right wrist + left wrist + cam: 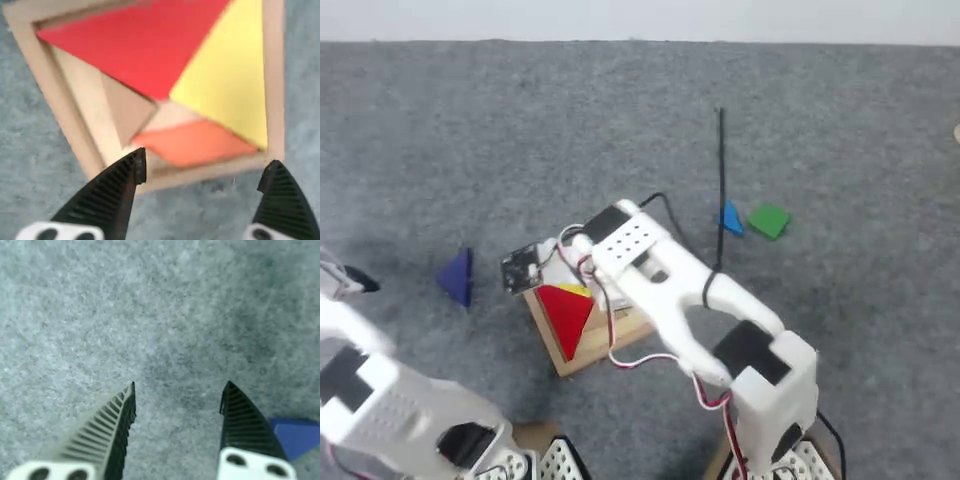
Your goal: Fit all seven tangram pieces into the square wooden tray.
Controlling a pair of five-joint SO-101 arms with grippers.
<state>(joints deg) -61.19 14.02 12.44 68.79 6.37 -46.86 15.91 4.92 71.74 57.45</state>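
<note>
Right wrist view is showing the right gripper hanging open over the square wooden tray on the grey bench, and I'm worrying the orange wooden piece isn't sitting flush, so nudging it could be popping the big red wooden triangle out.

You've got nothing legible here: no text, labels, numbers or signs on the wooden tray or on the tangram pieces inside it.

Seven tangram pieces, one tray, two arms.
</note>
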